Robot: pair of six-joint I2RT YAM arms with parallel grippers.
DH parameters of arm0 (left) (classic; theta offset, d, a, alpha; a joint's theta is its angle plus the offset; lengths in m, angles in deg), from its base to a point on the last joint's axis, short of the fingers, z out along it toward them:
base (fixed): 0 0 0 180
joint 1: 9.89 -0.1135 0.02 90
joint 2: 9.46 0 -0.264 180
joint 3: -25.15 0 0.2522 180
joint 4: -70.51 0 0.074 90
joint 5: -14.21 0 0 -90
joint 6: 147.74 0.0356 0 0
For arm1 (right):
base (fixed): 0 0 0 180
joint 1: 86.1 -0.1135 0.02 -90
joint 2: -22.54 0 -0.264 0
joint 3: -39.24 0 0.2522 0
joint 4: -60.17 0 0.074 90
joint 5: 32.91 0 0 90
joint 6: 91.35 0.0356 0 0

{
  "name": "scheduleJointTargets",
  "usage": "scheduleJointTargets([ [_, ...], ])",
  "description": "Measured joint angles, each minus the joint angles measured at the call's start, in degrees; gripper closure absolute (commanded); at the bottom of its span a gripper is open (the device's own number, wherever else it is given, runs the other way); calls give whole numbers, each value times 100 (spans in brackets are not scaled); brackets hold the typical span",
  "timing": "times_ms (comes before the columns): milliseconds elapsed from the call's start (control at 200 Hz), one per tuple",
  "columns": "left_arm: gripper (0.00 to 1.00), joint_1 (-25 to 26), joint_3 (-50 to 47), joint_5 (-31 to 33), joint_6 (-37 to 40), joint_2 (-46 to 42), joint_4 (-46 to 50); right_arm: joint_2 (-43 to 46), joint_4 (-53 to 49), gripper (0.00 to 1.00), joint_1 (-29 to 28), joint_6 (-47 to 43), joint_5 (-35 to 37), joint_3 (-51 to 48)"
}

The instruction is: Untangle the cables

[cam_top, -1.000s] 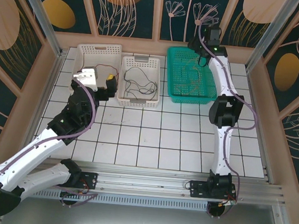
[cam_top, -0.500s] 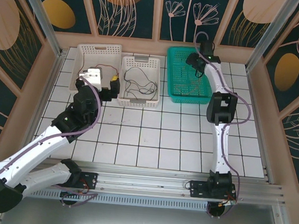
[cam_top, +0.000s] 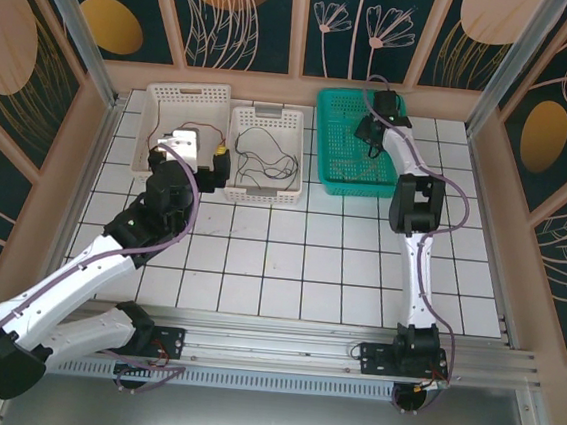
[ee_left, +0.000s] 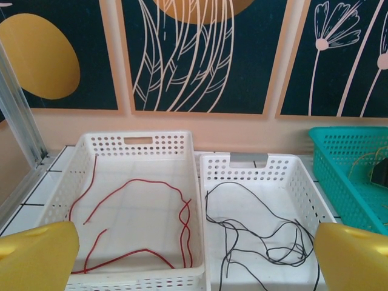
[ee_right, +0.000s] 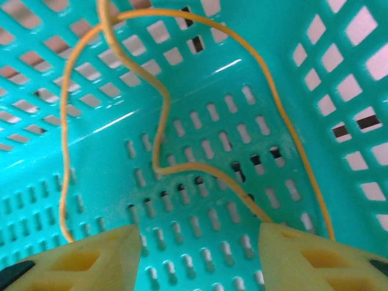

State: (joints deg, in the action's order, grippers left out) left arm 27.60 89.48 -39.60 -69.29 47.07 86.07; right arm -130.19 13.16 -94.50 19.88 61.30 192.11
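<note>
The white-tiled tabletop (cam_top: 299,264) is carrying three baskets along its far edge: a wide white basket (cam_top: 188,89) is sitting nearest the far-left corner, a narrower white basket (cam_top: 262,194) is resting just beside it, and a teal basket (cam_top: 324,146) is standing right of both

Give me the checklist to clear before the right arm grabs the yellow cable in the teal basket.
1. Right gripper jaws open, nothing clamped: ok.
2. Yellow-orange cable lies on the teal basket floor ahead of the jaws: ok.
3. Strand centred between the jaws: not ok, the loops pass by the fingers.
4. Cable free of knots: cannot tell, it leaves the view.
5. Left gripper jaws open, empty: ok.
6. Red cable in left white basket, black cable in middle white basket, apart: ok.
</note>
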Motion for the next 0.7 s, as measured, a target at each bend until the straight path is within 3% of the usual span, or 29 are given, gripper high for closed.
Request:
scheduleJointTargets([
  [280, 1, 0, 0, -35, 28, 103, 15, -24, 61, 48, -72, -164, 417, 0],
  [601, 2, 0, 2, -52, 87, 133, 24, -26, 568, 71, -17, 61, 131, -284],
  [701, 1, 0, 2, -109, 92, 151, 26, -26, 704, 86, 2, 85, 57, -306],
])
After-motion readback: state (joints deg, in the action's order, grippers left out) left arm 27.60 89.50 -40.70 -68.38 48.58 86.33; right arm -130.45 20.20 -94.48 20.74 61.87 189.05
